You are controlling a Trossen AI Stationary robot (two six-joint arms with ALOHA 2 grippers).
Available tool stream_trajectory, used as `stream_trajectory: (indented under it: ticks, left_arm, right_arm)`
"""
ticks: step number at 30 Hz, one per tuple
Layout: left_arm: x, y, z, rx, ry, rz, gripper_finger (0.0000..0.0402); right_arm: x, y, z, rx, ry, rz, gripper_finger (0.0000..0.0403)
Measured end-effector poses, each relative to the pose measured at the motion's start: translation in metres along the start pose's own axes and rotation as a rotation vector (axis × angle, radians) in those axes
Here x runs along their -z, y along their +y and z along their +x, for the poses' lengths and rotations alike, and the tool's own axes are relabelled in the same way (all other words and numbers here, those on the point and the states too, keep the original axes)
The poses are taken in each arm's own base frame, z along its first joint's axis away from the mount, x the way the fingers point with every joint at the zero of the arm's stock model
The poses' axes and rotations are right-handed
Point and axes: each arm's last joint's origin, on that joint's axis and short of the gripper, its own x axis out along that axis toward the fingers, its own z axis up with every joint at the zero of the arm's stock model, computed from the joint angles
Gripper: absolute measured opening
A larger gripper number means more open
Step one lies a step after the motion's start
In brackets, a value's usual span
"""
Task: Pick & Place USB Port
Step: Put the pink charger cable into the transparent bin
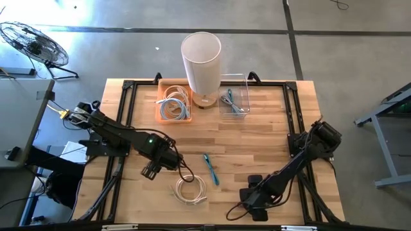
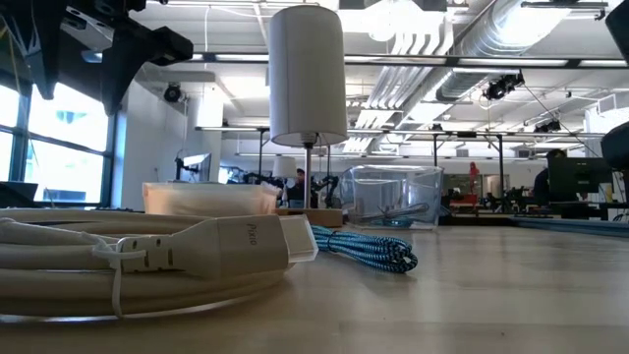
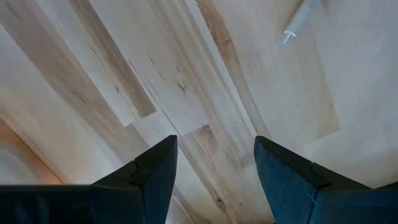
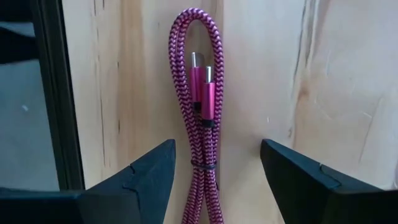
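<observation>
A magenta braided USB cable [image 4: 198,124], folded into a long loop with its two plugs [image 4: 203,81] side by side, lies on the wood. My right gripper [image 4: 217,163] is open above it, one finger on either side, touching nothing. In the high view my right gripper [image 1: 252,200] is near the table's near edge and hides this cable. My left gripper [image 1: 151,171] is open over bare wood [image 3: 214,155], left of a white coiled cable [image 1: 191,190]. A blue braided cable [image 1: 210,168] lies on the table between the arms.
An orange tray [image 1: 162,115] holding white cables, a white-shaded lamp [image 1: 201,58] and a clear box [image 1: 247,80] holding a blue cable stand along the far edge. The black table frame [image 4: 53,93] runs close beside the magenta cable. The white coil [image 2: 147,261] fills the low view's foreground.
</observation>
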Motion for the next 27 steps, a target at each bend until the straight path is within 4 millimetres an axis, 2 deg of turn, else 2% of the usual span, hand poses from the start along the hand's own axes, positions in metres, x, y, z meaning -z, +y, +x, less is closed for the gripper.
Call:
stream_trajectory:
  ticks: [6, 15, 22, 25, 27]
  left_arm:
    - [0.0, 0.0, 0.0, 0.001, 0.002, 0.016, 0.0209]
    - [0.0, 0.0, 0.0, -0.001, 0.002, 0.043, 0.0209]
    - [0.0, 0.001, 0.0, -0.037, 0.006, 0.074, 0.0209]
    - [0.0, 0.002, 0.0, -0.046, 0.007, 0.07, 0.0209]
    - [0.0, 0.002, 0.0, -0.046, 0.006, 0.07, 0.0209]
  right_arm:
    - [0.007, -0.009, 0.008, 0.034, -0.011, 0.095, 0.0225]
    - [0.007, -0.009, 0.01, 0.017, -0.019, 0.085, 0.0154]
    - [0.011, -0.007, 0.01, 0.033, -0.005, 0.123, 0.0128]
    - [0.012, -0.009, 0.01, 0.053, 0.011, 0.131, 0.0098]
    - [0.013, -0.01, 0.01, 0.067, 0.012, 0.132, 0.006]
